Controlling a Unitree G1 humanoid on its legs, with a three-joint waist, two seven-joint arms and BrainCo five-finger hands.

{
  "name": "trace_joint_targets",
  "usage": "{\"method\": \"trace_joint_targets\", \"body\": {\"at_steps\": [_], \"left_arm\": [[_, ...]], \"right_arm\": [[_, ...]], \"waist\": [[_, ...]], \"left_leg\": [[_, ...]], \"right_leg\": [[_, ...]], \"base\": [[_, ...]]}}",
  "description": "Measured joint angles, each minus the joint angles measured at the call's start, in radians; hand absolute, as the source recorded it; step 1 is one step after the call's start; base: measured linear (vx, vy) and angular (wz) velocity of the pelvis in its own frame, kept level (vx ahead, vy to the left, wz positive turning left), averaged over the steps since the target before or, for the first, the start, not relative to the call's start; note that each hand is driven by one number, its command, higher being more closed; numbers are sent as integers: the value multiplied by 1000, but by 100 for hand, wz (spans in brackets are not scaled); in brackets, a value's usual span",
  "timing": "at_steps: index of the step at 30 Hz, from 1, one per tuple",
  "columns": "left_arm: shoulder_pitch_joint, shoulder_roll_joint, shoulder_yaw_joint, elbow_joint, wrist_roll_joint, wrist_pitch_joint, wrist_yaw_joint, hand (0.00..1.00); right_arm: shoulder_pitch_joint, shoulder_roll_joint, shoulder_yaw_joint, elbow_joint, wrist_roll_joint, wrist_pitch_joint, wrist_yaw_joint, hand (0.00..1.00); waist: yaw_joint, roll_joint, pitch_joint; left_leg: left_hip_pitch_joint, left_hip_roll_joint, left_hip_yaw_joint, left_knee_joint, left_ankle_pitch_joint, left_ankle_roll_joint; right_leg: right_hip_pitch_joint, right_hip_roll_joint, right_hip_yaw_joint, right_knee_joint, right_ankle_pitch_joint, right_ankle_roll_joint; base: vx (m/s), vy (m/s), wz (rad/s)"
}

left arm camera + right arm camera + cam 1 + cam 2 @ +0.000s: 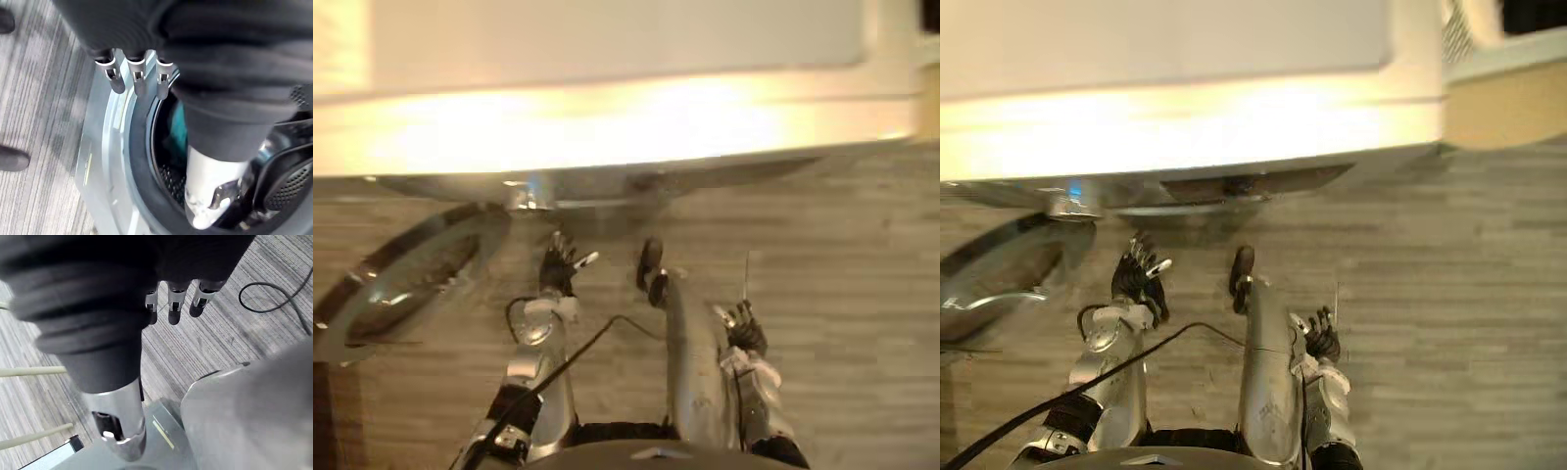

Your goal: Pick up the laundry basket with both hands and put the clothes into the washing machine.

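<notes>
The silver-grey washing machine (607,59) stands right in front of me, its round glass door (401,284) swung open to my left. In the left wrist view its drum opening (146,161) is close by, with teal cloth (178,128) lying inside. My left hand (558,269) hangs low in front of the machine near the door, fingers (138,81) straight and holding nothing. My right hand (744,328) hangs lower at my right side over the floor, fingers (175,306) straight and empty.
Grey wood-look floor (862,294) spreads out to the right. A white latticed thing (1455,29) sits beside the machine at the far right. Two cream chair legs stand on the floor near my right hand. Two dark shoe-like shapes (12,159) rest on the floor by the machine.
</notes>
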Motion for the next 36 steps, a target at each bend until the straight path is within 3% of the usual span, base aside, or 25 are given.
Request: {"method": "trace_joint_targets", "body": {"at_steps": [1, 5, 8, 9, 11, 12, 14, 16, 19, 21, 22, 25, 27, 28, 29, 30, 32, 33, 34, 35, 36], "left_arm": [[19, -8, 62, 99, 35, 7, -8, 0], [49, -31, 260, 355, 182, 58, -4, 0], [85, -41, 368, 470, 292, 119, 6, 0], [116, -57, 412, 482, 308, 132, 5, 0], [155, -83, 464, 490, 316, 135, 1, 0], [165, -90, 478, 512, 317, 135, -2, 0], [165, -96, 484, 540, 315, 136, -10, 0], [160, -72, 456, 553, 316, 136, -14, 0], [125, -27, 360, 593, 325, 142, -14, 0], [125, -15, 299, 596, 348, 142, -15, 0], [117, -12, 265, 597, 369, 141, -16, 0], [82, -7, 224, 616, 421, 140, -15, 0], [56, -5, 224, 633, 447, 141, -15, 0], [50, -5, 225, 634, 453, 141, -14, 0], [47, -11, 228, 633, 455, 141, -13, 0], [54, -19, 230, 632, 453, 140, -12, 0], [65, -13, 230, 628, 452, 141, -12, 0], [83, -7, 228, 629, 452, 141, -12, 0], [81, 8, 231, 629, 452, 140, -14, 0], [78, 8, 228, 634, 453, 140, -15, 0], [85, 3, 224, 643, 456, 140, -15, 0]], "right_arm": [[15, -1, 0, 68, -12, 16, 12, 0], [31, -7, -31, 184, -114, 54, 33, 0], [24, 5, -70, 232, -158, 83, 35, 0], [27, 10, -88, 250, -158, 89, 37, 0], [39, 11, -115, 273, -163, 99, 38, 0], [42, 11, -138, 285, -177, 107, 41, 0], [20, 15, -159, 321, -192, 111, 53, 0], [-11, 37, -161, 363, -196, 117, 66, 0], [-31, 61, -175, 397, -196, 129, 73, 0], [-26, 61, -147, 397, -196, 129, 76, 0], [-25, 59, -123, 392, -196, 129, 81, 0], [-26, 56, -103, 385, -196, 128, 88, 0], [-25, 52, -96, 385, -200, 128, 101, 0], [-25, 50, -96, 387, -215, 129, 103, 0], [-18, 45, -96, 393, -241, 130, 104, 0], [-31, 22, -98, 406, -263, 129, 103, 0], [-18, 19, -110, 429, -274, 130, 102, 0], [15, 20, -119, 443, -277, 129, 101, 0], [19, 24, -128, 471, -293, 130, 101, 0], [18, 20, -139, 478, -309, 129, 101, 0], [3, 1, -153, 515, -318, 131, 102, 0]], "waist": [[0, 19, -66], [9, 50, -188], [17, 49, -240], [17, 43, -255], [18, 59, -300], [19, 74, -332], [18, 82, -362], [13, 42, -404], [4, 1, -406], [1, 4, -410], [-4, -13, -422], [-9, -20, -420], [-22, -37, -407], [-26, -45, -397], [-25, -31, -390], [-21, 1, -377], [-23, -14, -371], [-23, -39, -379], [-17, -66, -388], [-17, -59, -388], [-9, -20, -402]], "left_leg": [[66, -6, -1, -65, 21, 0], [227, -13, -2, -125, 35, -3], [269, -9, -7, -54, 46, 18], [258, 10, -9, 73, 26, 34], [264, 26, -39, 215, 9, 16], [286, 22, -71, 188, -18, -10], [319, 3, -89, 98, -56, -11], [361, -43, -89, -92, -92, 19], [397, -92, -79, -165, -90, 45], [424, -112, -53, -192, -84, 55], [440, -124, -31, -209, -80, 62], [442, -140, 40, -219, -79, 65], [445, -147, 106, -217, -81, 68], [456, -148, 127, -222, -78, 73], [482, -133, 171, -264, -62, 85], [508, -90, 228, -301, -41, 86], [551, -69, 281, -301, -39, 84], [570, -76, 301, -283, -41, 81], [566, -95, 291, -269, -43, 79], [563, -98, 270, -274, -39, 86], [547, -88, 214, -329, -36, 102]], "right_leg": [[67, 2, -17, -50, 7, 5], [239, 6, -45, -105, -17, 21], [343, -4, -63, -146, -31, 19], [393, -7, -81, -187, -16, 24], [451, 7, -99, -251, 12, 38], [474, 24, -100, -309, 41, 52], [496, 41, -92, -393, 93, 71], [498, 42, -80, -521, 182, 84], [532, 24, -58, -592, 265, 86], [539, 9, -27, -591, 276, 98], [532, 2, -4, -590, 280, 95], [483, 2, 72, -584, 303, 92], [451, 7, 102, -588, 319, 66], [452, 9, 92, -595, 304, 41], [453, 11, -1, -586, 224, -49], [420, -2, -118, -462, 165, -49], [395, -55, -208, -165, 81, -59], [429, -71, -206, -106, 42, -38], [435, -48, -187, -140, 37, -42], [441, -31, -163, -173, 50, -30], [444, 20, -101, -288, 101, 23]], "base": [[184, 3, 15], [182, 13, 14], [81, 50, 18], [-4, 66, 12], [22, 142, 12], [47, 230, 9], [36, 236, -8], [-7, 237, 4], [-58, 160, 1], [-75, 126, -29], [-81, 102, -46], [-80, 56, -75], [-79, 29, -77], [-95, 24, -94], [-79, 2, -111], [-47, -4, -119], [77, -34, -96], [107, -79, -102], [31, -87, -88], [-73, -119, -106], [-80, -102, -88]]}}
